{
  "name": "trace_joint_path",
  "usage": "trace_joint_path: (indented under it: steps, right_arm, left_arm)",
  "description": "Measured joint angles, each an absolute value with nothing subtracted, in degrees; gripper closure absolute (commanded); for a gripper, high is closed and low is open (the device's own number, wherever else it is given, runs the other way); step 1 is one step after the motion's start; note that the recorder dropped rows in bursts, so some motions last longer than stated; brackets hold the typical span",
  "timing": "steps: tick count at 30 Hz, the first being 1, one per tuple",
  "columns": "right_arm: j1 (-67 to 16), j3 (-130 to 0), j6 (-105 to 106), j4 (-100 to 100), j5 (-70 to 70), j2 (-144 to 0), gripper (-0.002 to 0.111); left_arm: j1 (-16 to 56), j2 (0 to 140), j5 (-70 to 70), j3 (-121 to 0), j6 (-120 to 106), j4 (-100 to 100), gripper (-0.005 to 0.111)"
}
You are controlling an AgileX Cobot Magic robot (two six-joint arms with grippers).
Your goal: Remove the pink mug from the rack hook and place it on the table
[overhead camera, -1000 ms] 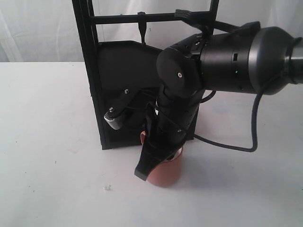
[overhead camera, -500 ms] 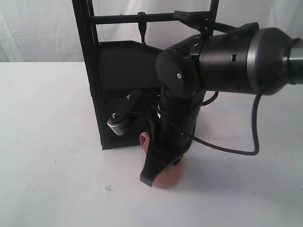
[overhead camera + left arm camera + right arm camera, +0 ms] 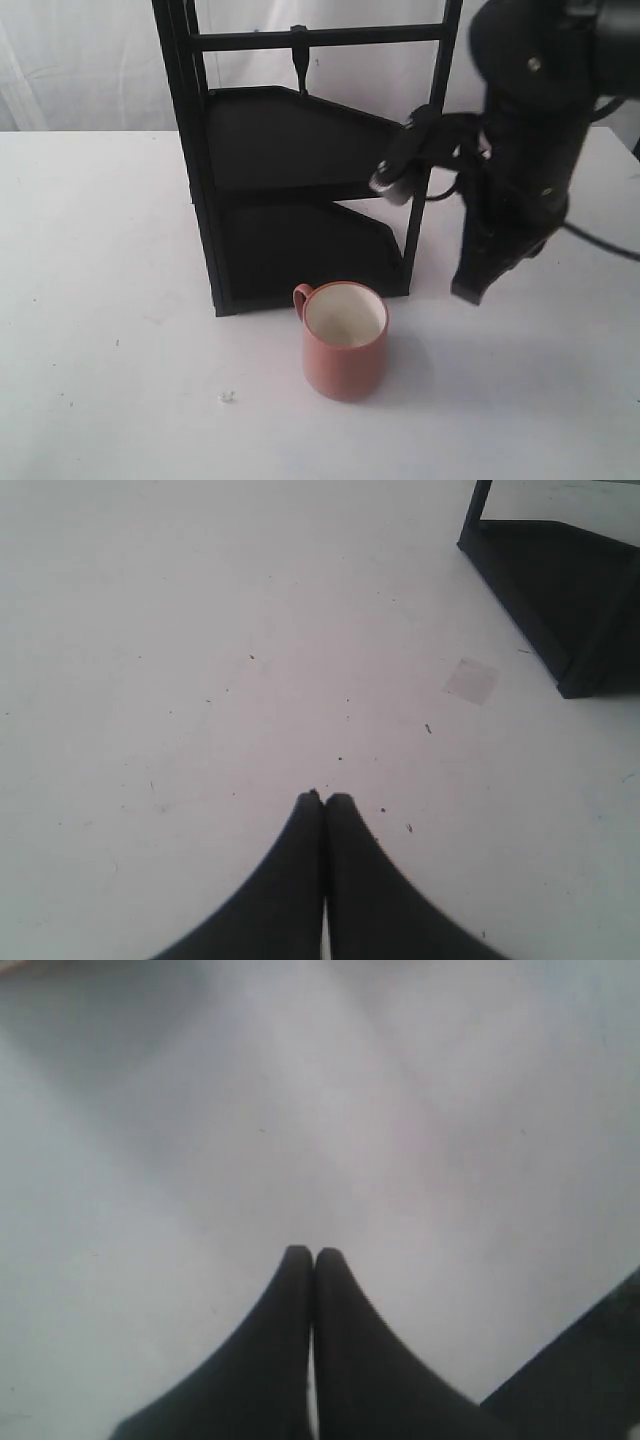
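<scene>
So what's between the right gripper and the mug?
Nothing: in the exterior view only bare table separates the right gripper from the mug; the rack stands just behind.

Bare white surface (image 3: 100, 350) opens left and front of the pink mug (image 3: 345, 350); black rack (image 3: 200, 200) stands just behind it, right pincer (image 3: 472, 290) apart on its right.
</scene>
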State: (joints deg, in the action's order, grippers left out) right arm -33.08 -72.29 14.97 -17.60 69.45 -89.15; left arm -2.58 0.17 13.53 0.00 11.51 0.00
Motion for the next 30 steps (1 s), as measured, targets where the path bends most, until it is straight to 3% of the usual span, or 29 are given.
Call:
trace_joint_path:
  steps: [7, 15, 20, 30]
  right_arm:
    - [-17.23, -70.67, 0.52, -16.44, 69.55, -84.58, 0.108]
    - [-1.78, -54.58, -15.28, -15.75, 65.39, -73.0, 0.108]
    - [-0.73, -42.32, -21.36, -14.04, 52.54, -51.26, 0.108]
    - [-1.7, -40.8, -30.18, -10.4, 57.46, -9.73, 0.108]
  left_arm:
    - [-2.58, 0.17, 13.53, 0.0, 11.51, 0.0, 0.107]
    - [-2.58, 0.17, 13.53, 0.0, 11.51, 0.0, 0.107]
    - [-2.58, 0.17, 13.53, 0.0, 11.51, 0.0, 0.107]
    - [-2.58, 0.17, 13.53, 0.0, 11.51, 0.0, 0.107]
